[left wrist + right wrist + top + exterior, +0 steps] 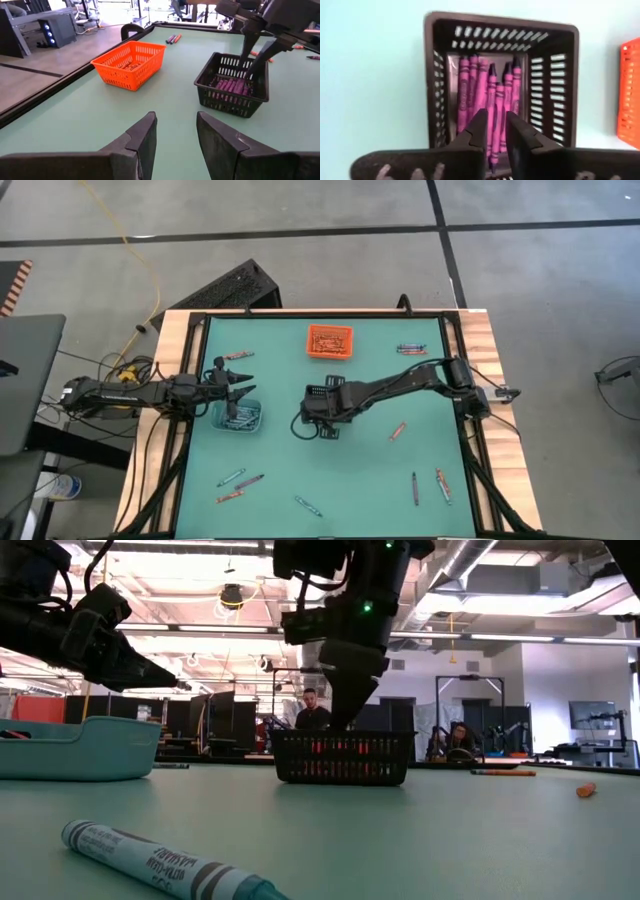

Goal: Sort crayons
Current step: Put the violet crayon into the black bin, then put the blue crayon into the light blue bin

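Observation:
My right gripper (495, 131) points steeply down into the black bin (230, 102), which stands on the mat near the table's middle. Its fingers are slightly apart, open above the purple crayons (470, 95) lying on the bin's floor. One purple crayon (494, 107) of the pile shows through the gap. My left gripper (175, 135) waits open at the table's left, above the blue-green bin (238, 418). The orange bin (129, 65) with orange crayons stands at the far middle. Loose crayons lie flat on the mat: one (397, 430) right of the black bin, others (238, 480) near the front.
More loose crayons lie at the far right (411, 349), the far left (238, 355) and the near right (442, 485). A blue-green crayon (170, 868) lies close to the low camera. A raised black frame (455, 360) borders the mat. People sit in the room behind.

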